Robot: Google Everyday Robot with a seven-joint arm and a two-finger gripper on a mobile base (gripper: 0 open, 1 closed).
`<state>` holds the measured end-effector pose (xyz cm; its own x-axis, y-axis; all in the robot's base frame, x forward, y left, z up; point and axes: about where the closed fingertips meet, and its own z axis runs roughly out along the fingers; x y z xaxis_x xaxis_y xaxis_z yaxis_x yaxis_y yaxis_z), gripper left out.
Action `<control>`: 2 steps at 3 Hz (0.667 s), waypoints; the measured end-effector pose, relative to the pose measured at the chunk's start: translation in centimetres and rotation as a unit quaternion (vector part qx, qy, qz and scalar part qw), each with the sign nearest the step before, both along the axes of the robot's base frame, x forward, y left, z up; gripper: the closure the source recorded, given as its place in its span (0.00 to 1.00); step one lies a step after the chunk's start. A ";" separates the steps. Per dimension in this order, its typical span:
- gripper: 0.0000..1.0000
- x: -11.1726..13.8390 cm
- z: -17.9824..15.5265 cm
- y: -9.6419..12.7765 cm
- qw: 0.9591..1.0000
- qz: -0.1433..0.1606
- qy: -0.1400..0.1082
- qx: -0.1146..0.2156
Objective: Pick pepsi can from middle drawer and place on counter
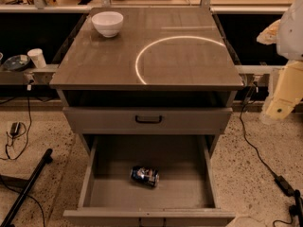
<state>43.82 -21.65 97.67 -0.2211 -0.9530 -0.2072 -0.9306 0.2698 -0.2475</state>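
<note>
gripper (277, 109): sits at the right edge of the view, at the lower end of the cream-coloured arm (289, 86). it is beside the right side of the cabinet (71, 112), level with the upper drawer front (94, 120). it is well apart from the pepsi can. whether the gripper is spread or pressed together cannot be told.

pepsi can (145, 176): lies on its side on the flat floor of the middle drawer (187, 186). it is near the centre of the floor, slightly towards the front, and clear of both side walls. the dark-blue body with white and red marks faces up. its long axis runs roughly left to right, slightly angled.

middle drawer: pulled out towards the camera, with floor and low side walls exposed. the can is the only item visible inside it.

upper drawer front: closed, directly above the open drawer. a black bar handle (148, 119) sits at its centre.

surface (189, 70): the glossy grey-brown top of the cabinet. a bright curved light reflection (138, 65) crosses its middle. a white bowl (107, 22) stands upright near the rear left corner.

surroundings: the cabinet stands on a speckled floor (246, 150). a black cable (258, 155) runs across the floor on the right. a black pole (26, 188) lies at an angle at the lower left. a white cup (36, 58) stands on a ledge to the left of the cabinet.
</note>
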 end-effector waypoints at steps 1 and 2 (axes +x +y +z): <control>0.00 -0.4 -0.5 0.1 1.000 0.001 -0.009 -0.002; 0.00 -1.1 -2.0 0.2 1.000 0.001 -0.015 -0.006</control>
<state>42.70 -21.50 95.64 -0.2141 -0.9557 -0.2021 -0.9232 0.2655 -0.2778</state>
